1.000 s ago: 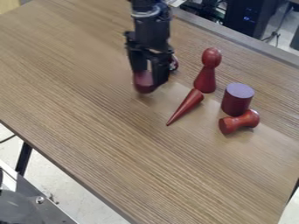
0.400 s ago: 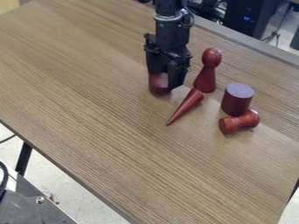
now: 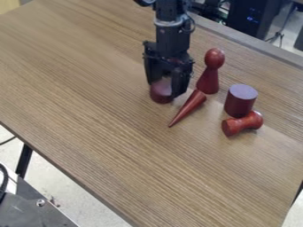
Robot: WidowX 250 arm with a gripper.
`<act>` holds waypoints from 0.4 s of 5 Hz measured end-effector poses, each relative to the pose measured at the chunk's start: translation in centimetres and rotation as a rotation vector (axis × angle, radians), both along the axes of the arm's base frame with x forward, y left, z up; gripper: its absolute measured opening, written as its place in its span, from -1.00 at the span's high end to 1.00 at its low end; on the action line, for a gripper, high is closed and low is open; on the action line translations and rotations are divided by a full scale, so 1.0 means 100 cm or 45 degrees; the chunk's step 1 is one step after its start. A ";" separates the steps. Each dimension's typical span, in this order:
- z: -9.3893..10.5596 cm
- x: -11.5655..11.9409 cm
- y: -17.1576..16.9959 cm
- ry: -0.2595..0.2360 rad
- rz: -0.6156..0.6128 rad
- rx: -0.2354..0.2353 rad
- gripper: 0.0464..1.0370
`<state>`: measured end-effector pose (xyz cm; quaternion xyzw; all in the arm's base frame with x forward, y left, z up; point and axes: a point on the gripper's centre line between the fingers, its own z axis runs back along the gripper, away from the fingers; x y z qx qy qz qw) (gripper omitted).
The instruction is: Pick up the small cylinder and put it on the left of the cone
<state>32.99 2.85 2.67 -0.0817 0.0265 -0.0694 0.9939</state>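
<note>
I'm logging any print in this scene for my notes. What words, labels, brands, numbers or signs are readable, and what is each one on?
There are none to quote.
Held piece, cone, upright cylinder, peg and spool: no lettering to be made out.
Gripper: no readable marking.
Black box at the back: small blue lights; anything printed there is too small or blurred to read.
</note>
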 end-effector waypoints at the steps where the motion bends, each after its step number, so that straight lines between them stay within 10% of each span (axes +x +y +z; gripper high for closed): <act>1: 0.003 -0.006 0.003 -0.024 0.057 -0.003 -0.93; 2: 0.019 -0.010 0.008 -0.086 0.147 0.025 -0.93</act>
